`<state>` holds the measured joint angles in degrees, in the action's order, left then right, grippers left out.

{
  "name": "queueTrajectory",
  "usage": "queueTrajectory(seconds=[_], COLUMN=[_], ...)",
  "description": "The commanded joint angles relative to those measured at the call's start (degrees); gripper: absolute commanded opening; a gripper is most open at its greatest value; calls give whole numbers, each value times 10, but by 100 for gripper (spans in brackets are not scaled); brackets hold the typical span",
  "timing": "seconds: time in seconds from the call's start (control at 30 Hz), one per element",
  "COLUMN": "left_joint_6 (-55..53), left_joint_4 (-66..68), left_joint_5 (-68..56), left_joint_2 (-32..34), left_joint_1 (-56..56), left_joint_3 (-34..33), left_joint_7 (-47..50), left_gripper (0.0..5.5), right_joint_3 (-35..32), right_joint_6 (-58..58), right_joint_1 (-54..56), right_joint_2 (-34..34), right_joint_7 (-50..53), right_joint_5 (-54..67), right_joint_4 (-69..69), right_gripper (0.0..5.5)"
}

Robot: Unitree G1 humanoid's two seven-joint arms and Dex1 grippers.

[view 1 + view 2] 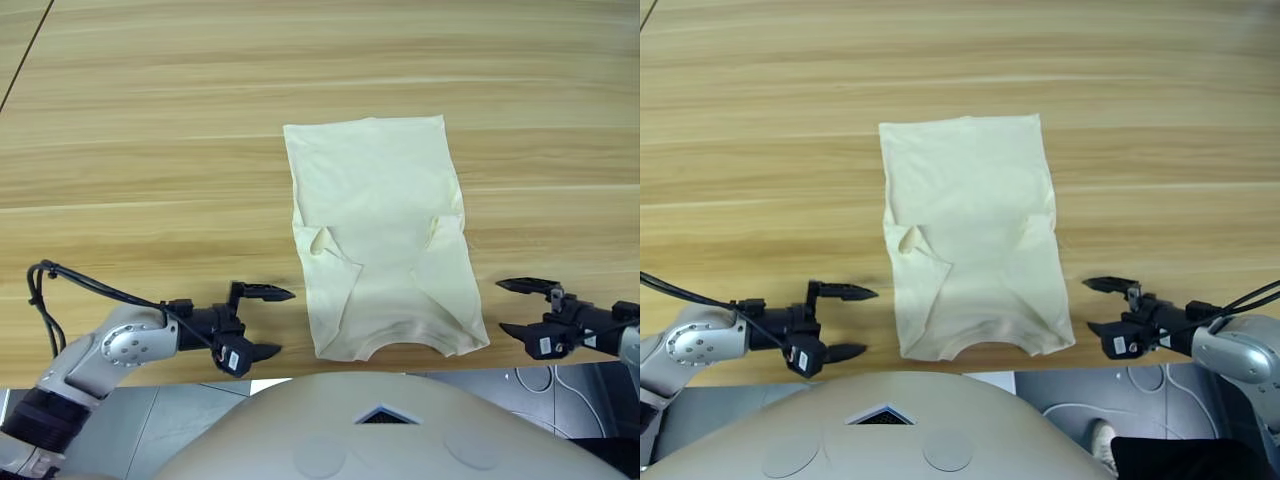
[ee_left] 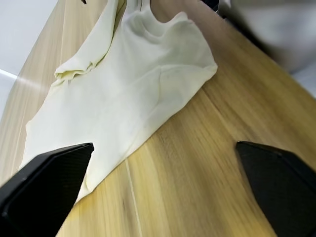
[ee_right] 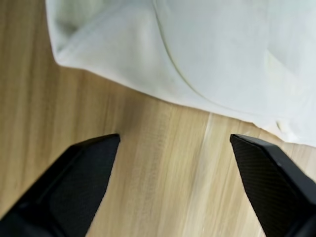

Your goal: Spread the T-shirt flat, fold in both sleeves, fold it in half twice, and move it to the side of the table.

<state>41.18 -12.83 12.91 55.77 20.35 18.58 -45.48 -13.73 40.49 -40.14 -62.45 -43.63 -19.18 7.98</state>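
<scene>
A pale cream T-shirt lies lengthwise on the wooden table, both sleeves folded in over its body and the collar at the near edge. My left gripper stands open just left of the shirt's near corner, fingers pointing toward it, apart from the cloth. My right gripper stands open just right of the other near corner, also clear of it. The left wrist view has the shirt's shoulder corner ahead of the spread black fingertips. In the right wrist view the shirt's edge lies beyond the open fingertips.
The table's near edge runs just under both grippers, with grey floor and cables below it. Bare wood stretches to the left, right and far side of the shirt.
</scene>
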Motion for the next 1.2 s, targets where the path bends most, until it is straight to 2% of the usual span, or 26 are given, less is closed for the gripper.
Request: queueTrajectory(seconds=[0.03,0.6,0.8,0.87,1.2], left_joint_6=[-7,-6,-15,-19,-35], left_joint_4=[12,57,58,55,73], left_joint_5=[9,1,0,-4,16], left_joint_2=[9,-49,-66,-70,-86], left_joint_1=[12,-51,-66,-69,-87], left_joint_3=[36,116,125,127,130], left_joint_7=[-32,-45,-45,-45,-42], left_gripper=[540,540,540,540,384], right_joint_3=[19,32,36,39,48], right_joint_6=[18,42,44,45,47], right_joint_1=[-34,-49,-49,-48,-47], right_joint_2=[-6,7,9,9,12], right_joint_7=[-17,-12,-6,-5,5], right_joint_5=[3,12,7,5,-4], right_joint_4=[16,41,39,38,38], right_gripper=[414,414,317,269,97])
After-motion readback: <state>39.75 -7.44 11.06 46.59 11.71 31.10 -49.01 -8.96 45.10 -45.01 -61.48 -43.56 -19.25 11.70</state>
